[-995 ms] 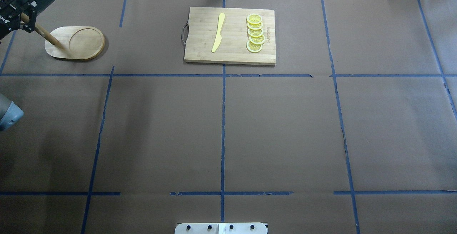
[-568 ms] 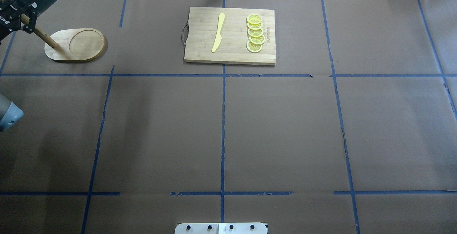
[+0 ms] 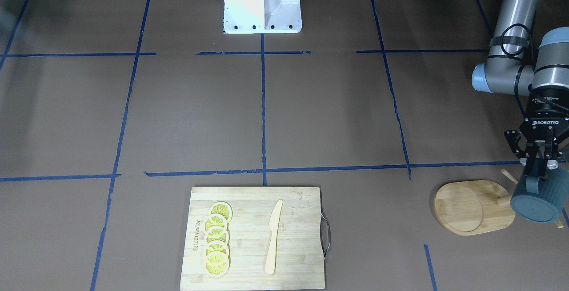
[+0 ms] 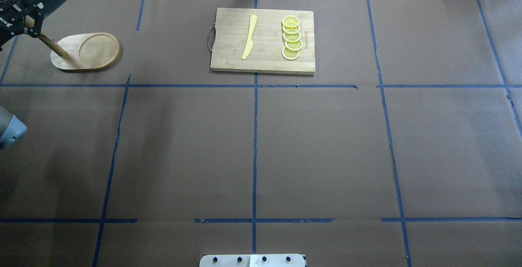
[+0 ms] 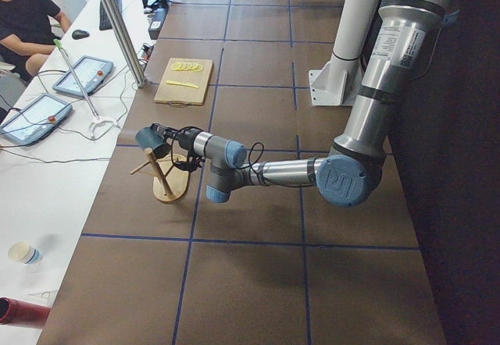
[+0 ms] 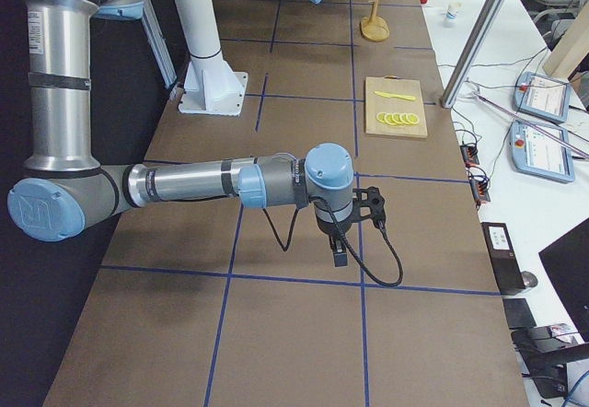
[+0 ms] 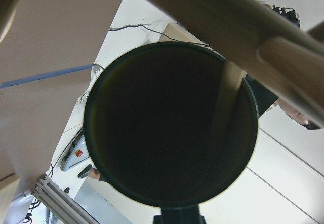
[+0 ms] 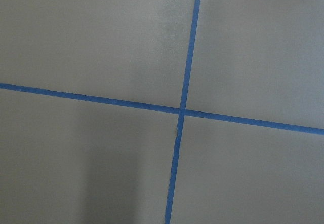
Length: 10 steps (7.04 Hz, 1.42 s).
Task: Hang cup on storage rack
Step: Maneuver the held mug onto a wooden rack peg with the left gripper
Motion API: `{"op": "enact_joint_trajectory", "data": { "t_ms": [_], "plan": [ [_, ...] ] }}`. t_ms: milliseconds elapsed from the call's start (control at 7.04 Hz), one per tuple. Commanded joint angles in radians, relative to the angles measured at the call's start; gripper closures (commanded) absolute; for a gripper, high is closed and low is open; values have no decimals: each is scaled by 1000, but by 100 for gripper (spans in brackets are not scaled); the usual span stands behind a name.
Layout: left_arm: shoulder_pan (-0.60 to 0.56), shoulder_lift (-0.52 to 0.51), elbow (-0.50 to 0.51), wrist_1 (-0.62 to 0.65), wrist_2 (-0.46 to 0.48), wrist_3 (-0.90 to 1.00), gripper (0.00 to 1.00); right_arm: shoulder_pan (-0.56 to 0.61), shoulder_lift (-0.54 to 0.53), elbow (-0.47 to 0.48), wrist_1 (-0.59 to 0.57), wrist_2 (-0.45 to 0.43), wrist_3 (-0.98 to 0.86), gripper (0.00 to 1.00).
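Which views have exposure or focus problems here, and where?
Left wrist view: the inside of the cup is backlit, nearly black against a bright room, and the pegs of the storage rack are close and blurred. Front-facing view: the white robot base is blown out. Right wrist view: a soft shadow lies lower left, beside the blue tape.

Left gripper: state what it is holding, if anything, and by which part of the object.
The left gripper holds the cup at its upper side, seemingly by the handle; the contact itself is hidden.
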Motion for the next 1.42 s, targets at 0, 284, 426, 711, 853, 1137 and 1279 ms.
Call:
{"op": "enact_joint_trajectory", "data": {
  "t_ms": [0, 284, 426, 711, 853, 1137, 1279],
  "plan": [
    [-11, 3, 1, 0, -2, -1, 96, 0, 2, 0, 0, 0, 0, 0],
    [-16, 3, 15, 2, -2, 1, 91, 0, 2, 0, 0, 0, 0, 0],
    [-17, 4, 30, 0, -2, 8, 62, 0, 2, 0, 0, 0, 0, 0],
    [-51, 6, 36, 2, -26, 10, 0, 0, 2, 0, 0, 0, 0, 0],
    [-68, 6, 36, 2, -57, 4, 0, 0, 2, 0, 0, 0, 0, 0],
    [-73, 6, 35, 2, -65, 4, 0, 0, 2, -2, 0, 0, 0, 0],
    [-104, 21, 24, 2, -114, 5, 0, 0, 2, -3, 0, 0, 0, 0]
  ]
}}
